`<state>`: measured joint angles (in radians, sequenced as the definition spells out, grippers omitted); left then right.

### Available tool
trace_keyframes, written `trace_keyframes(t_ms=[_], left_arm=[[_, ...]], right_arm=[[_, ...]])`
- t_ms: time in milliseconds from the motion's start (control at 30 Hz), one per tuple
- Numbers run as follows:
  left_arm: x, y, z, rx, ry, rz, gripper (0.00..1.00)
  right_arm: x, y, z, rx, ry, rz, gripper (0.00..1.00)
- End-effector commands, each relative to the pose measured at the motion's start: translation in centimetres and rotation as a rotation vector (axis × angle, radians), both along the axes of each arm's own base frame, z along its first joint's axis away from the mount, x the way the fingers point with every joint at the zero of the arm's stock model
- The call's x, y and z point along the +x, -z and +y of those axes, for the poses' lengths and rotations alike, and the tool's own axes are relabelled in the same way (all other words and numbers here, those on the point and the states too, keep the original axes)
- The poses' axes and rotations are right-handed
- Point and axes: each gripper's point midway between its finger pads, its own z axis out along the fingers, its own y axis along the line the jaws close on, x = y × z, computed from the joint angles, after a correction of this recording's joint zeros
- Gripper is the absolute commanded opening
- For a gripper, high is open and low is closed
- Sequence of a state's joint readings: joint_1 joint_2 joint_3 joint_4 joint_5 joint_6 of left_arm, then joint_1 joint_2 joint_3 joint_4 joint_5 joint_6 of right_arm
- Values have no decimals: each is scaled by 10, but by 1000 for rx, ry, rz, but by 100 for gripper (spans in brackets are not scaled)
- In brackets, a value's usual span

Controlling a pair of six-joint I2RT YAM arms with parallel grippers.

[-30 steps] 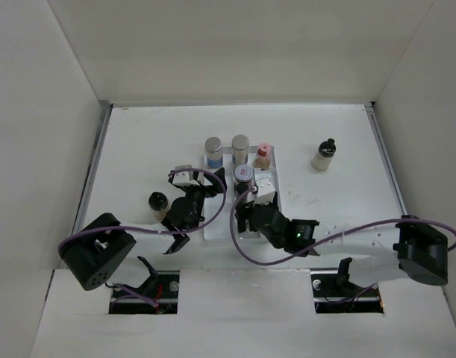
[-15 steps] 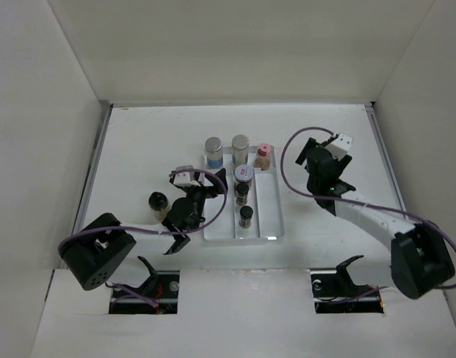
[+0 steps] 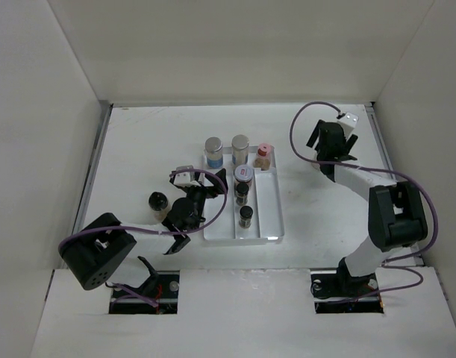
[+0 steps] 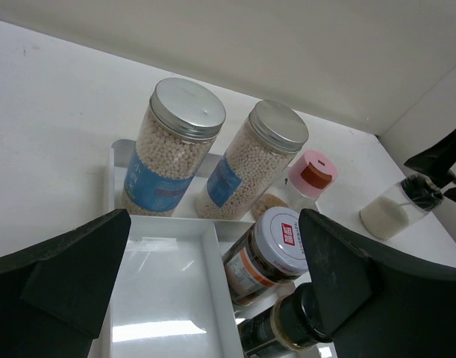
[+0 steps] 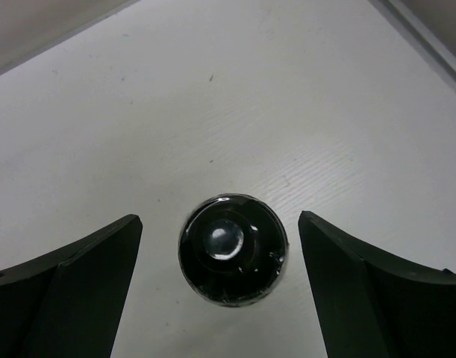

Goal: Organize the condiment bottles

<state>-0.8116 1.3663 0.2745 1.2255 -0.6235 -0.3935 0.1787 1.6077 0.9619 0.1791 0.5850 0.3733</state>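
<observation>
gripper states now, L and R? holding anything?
Left gripper: open, empty, by the tray.
Right gripper: open, holding nothing; black-capped bottle sits between its jaws.

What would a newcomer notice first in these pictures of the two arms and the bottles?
Most striking is the open right gripper, poised straight above a lone round black-capped clear bottle at the table's far right, with a finger on either side and neither touching. Next, the white rectangular divided plastic tray at mid-table holds six bottles. A small dark-capped jar stands outside it to the left.
</observation>
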Motion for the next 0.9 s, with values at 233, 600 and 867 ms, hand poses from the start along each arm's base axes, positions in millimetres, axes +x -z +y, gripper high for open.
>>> trace_keyframes(t_ms=[233, 600, 867], left_arm=[[6, -18, -1, -58, -8, -44, 100], [4, -23, -1, -67, -2, -53, 100], [3, -25, 1, -72, -6, -56, 100]], right_arm=[[8, 0, 8, 33, -26, -2, 52], [-67, -76, 130, 101, -332, -220, 43], [-93, -74, 217, 136, -549, -220, 43]])
